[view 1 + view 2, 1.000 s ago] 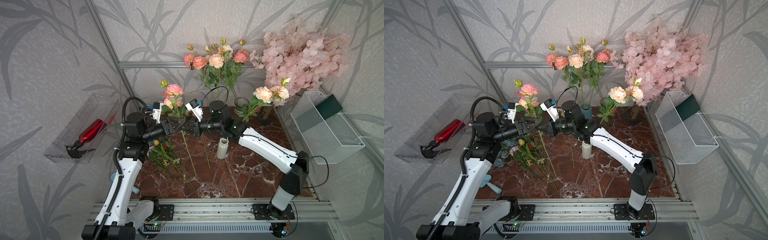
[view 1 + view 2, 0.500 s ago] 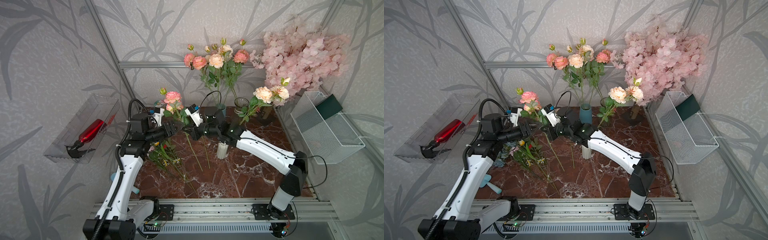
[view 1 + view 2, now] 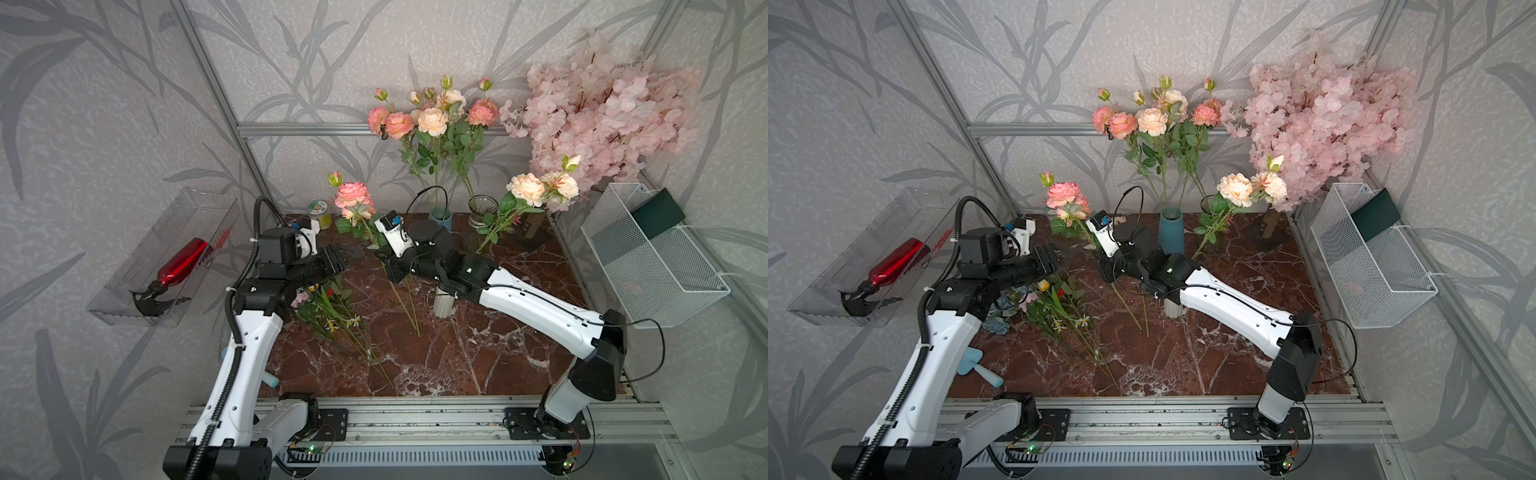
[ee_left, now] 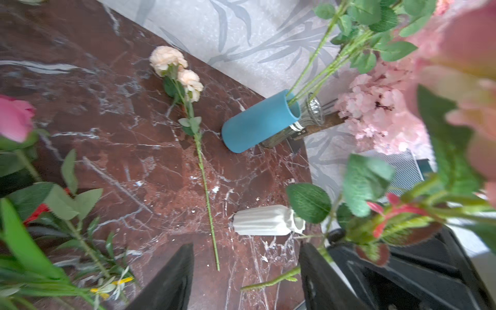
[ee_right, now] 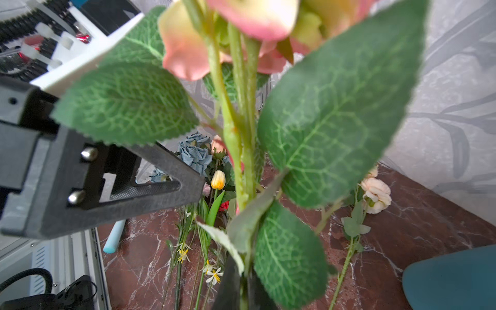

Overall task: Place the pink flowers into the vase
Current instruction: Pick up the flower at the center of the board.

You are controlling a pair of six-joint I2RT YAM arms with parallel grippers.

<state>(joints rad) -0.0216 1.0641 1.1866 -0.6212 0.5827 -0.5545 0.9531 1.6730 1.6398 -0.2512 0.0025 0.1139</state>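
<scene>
In both top views the right claw (image 3: 384, 261) is pinched tight on the green stem of a pink spray (image 3: 353, 195). It is in front of the blue vase (image 3: 440, 216), toward the left arm's side of it. I think it grips part way down the stem so the flower head stands up and the long end hangs free to slide into the vase. The right arm lies long and low across the table (image 3: 519, 332), with its wrist turned toward the other arm. The left arm rises, bends, and points its left claw (image 3: 343, 259) at the stem, close but apart. In the left wrist view its fingers (image 4: 166, 281) are spread with nothing squeezed, maybe ready to steady the stem. A peach spray (image 4: 174, 60) looks to lie on the table near the blue vase, not in it. In the right wrist view the stem runs down into the pressed-together jaws, and the picture's lower right edge cuts off the blue vase.
</scene>
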